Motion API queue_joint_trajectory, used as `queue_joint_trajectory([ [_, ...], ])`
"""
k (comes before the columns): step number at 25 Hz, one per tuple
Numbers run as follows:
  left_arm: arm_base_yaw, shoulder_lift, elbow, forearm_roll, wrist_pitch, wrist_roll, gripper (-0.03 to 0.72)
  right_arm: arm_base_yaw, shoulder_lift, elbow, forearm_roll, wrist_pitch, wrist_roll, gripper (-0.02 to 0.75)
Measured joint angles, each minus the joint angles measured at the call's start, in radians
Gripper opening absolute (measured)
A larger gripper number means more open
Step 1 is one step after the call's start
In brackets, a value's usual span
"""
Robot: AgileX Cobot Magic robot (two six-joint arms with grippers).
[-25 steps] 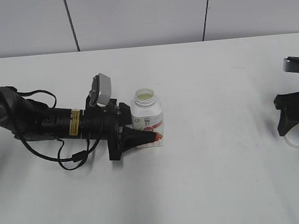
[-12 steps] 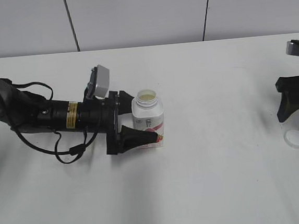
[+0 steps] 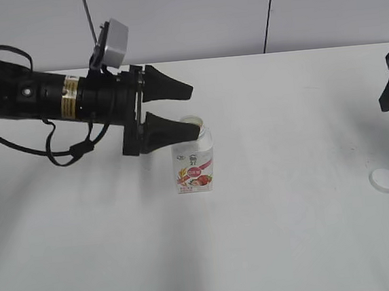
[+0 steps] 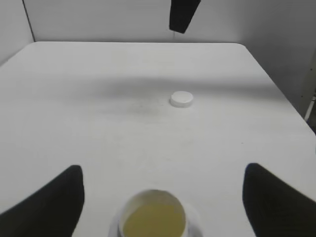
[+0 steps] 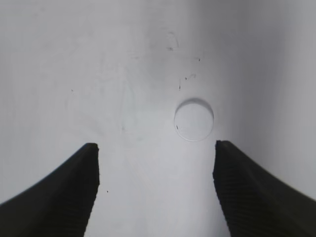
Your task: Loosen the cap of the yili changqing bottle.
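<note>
While the cap (image 3: 385,180) lies on the table (image 3: 292,246) below the spread right gripper (image 5: 155,177), the left gripper (image 3: 181,112) hangs parted above the uncapped bottle (image 3: 195,166).

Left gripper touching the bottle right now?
Apart. In the left wrist view both fingers stand wide of the open bottle, with bare table between. The left gripper is open; the cap lies far right.
</note>
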Motion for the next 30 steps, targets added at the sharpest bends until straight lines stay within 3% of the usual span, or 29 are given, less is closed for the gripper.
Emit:
queue_joint_trajectory([
  [3,0.002,-0.088,0.000,0.039,0.162,-0.135,0.593,0.000,-0.054,0.000,0.002,0.002,0.000,0.567],
  [9,0.005,-0.258,0.001,0.195,0.752,-0.564,0.593,0.000,-0.142,0.000,0.020,0.014,0.000,0.567],
  [12,0.005,-0.292,0.001,0.180,1.109,-0.668,0.593,0.000,-0.174,0.000,0.024,0.028,0.000,0.567],
  [14,0.006,-0.293,0.001,0.111,1.337,-0.678,0.593,0.000,-0.189,0.000,0.024,0.045,0.000,0.567],
  [17,0.014,-0.293,-0.001,-0.116,1.579,-0.501,0.593,0.000,-0.200,-0.001,0.024,0.079,0.000,0.567],
  [20,0.017,-0.293,-0.027,-0.500,1.705,-0.158,0.592,0.000,-0.202,-0.013,0.024,0.114,0.000,0.567],
  [23,0.005,-0.311,-0.074,-0.898,1.751,0.105,0.591,0.000,-0.204,-0.031,0.024,0.140,0.000,0.567],
  [25,-0.001,-0.345,-0.097,-1.095,1.792,0.243,0.589,0.000,-0.206,-0.041,0.024,0.156,-0.001,0.567],
  [27,-0.003,-0.389,-0.108,-1.247,1.861,0.344,0.589,0.000,-0.207,-0.049,0.020,0.182,-0.003,0.567],
  [30,-0.003,-0.453,-0.111,-1.330,2.029,0.395,0.589,0.000,-0.208,-0.049,-0.010,0.268,-0.004,0.567],
])
